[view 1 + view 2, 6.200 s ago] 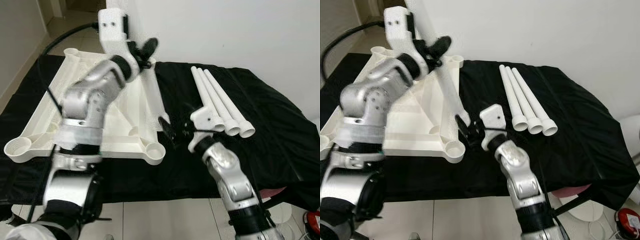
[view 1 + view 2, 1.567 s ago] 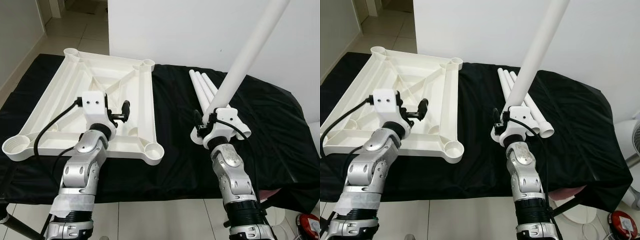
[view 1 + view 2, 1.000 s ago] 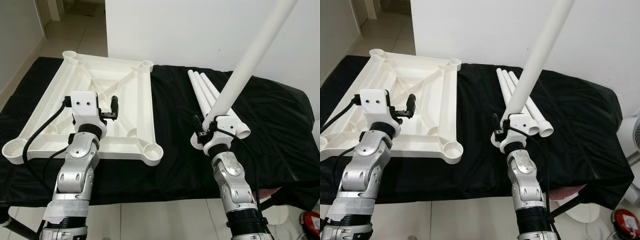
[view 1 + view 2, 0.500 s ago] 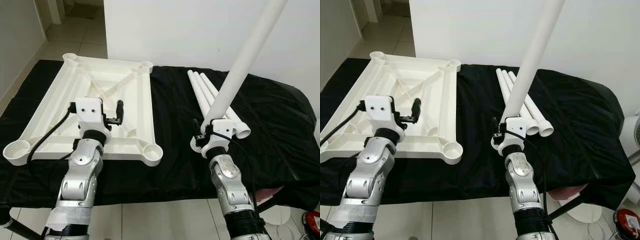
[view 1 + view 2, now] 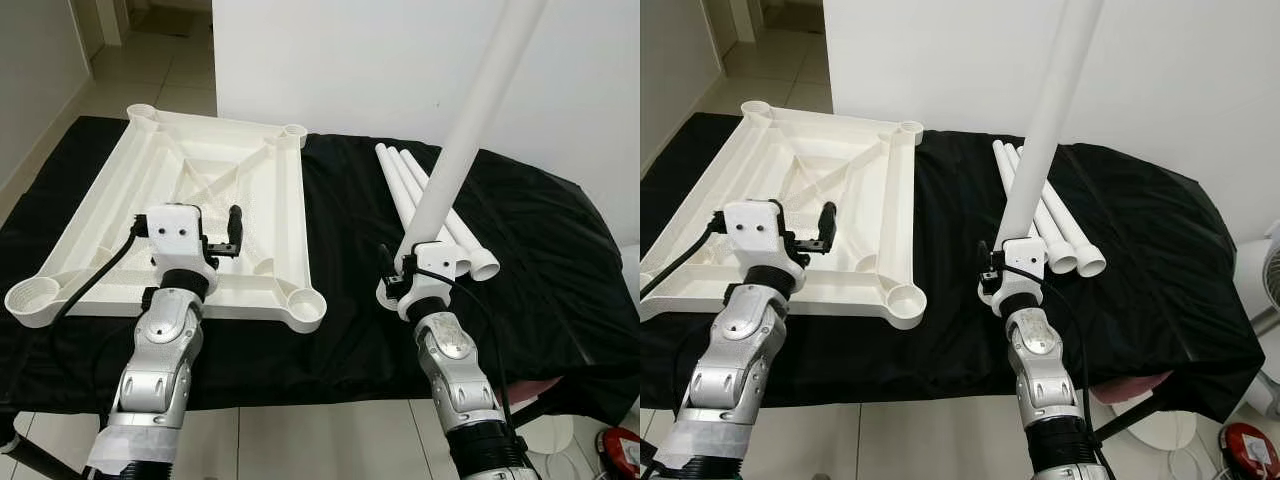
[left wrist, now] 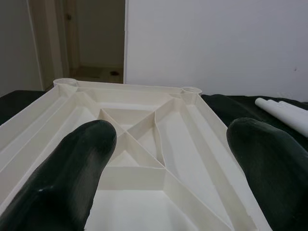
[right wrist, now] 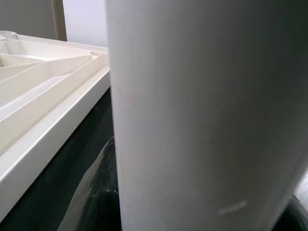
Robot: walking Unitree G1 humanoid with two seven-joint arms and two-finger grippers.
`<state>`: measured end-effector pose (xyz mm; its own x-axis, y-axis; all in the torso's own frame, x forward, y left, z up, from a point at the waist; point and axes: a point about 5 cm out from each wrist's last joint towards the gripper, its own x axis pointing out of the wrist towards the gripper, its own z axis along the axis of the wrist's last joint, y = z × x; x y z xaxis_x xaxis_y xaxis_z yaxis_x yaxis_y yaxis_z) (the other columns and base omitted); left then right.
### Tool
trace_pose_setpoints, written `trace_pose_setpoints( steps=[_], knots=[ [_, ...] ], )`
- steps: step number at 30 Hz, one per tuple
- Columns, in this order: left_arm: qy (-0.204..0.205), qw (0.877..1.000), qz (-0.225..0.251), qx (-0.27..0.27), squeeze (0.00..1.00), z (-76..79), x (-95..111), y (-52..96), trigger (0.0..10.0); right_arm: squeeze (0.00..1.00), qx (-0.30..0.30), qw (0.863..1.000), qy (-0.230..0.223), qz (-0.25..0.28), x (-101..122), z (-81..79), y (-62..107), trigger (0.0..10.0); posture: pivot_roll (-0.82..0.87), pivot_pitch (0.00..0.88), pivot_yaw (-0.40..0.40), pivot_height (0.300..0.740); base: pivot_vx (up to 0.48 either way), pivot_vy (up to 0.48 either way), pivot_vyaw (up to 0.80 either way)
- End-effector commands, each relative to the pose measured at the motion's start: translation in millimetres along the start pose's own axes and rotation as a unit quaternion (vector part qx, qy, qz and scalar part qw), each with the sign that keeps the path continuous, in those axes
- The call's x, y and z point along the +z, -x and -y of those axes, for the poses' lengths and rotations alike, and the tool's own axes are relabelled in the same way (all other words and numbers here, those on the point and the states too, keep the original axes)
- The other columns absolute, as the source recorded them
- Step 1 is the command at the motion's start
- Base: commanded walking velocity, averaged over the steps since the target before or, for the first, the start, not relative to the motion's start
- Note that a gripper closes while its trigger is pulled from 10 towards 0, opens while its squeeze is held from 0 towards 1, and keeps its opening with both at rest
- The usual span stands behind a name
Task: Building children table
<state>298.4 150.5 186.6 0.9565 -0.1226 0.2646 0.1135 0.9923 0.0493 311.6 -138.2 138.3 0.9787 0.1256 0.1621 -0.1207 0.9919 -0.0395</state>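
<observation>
Writing: none I can read on any part.
Tabletop: one white plastic tabletop [image 5: 270, 215], upside down on the black cloth [image 5: 560, 260], toward its left edge. Ribbed underside with diagonal braces and a round socket at each of its four corners.
Legs: four smooth white tubes. Three loose legs [image 5: 425, 205] lie side by side on the cloth to the right of the tabletop, flared ends toward me.
Held leg: my right gripper [image 5: 405, 268] is clamped around the fourth leg [image 5: 470, 130], nearly upright, beside the loose legs' flared ends.
Left gripper: my left gripper [image 6: 163, 159] hovers over the tabletop's near edge, fingers [image 6: 72, 168] spread apart, nothing between them.
</observation>
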Motion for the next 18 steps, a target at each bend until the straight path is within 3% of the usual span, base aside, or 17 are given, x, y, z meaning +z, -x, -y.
trace_pose_setpoints(
  steps=[1,18],
  knots=[
    [-0.005,1.000,0.004,-0.030,0.00,3.1,-0.1,1.6,10.0,0.00,-0.004,1.000,0.007,0.006,0.4,4.8,1.9,10.0,0.06,0.000,-0.125,0.740,0.000,0.000,0.00],
    [-0.008,0.999,0.005,-0.039,0.00,5.8,-0.8,1.1,10.0,0.00,-0.010,1.000,0.001,0.009,-1.0,4.7,4.5,10.0,0.05,0.000,-0.112,0.740,0.000,0.000,0.00]
  ],
)
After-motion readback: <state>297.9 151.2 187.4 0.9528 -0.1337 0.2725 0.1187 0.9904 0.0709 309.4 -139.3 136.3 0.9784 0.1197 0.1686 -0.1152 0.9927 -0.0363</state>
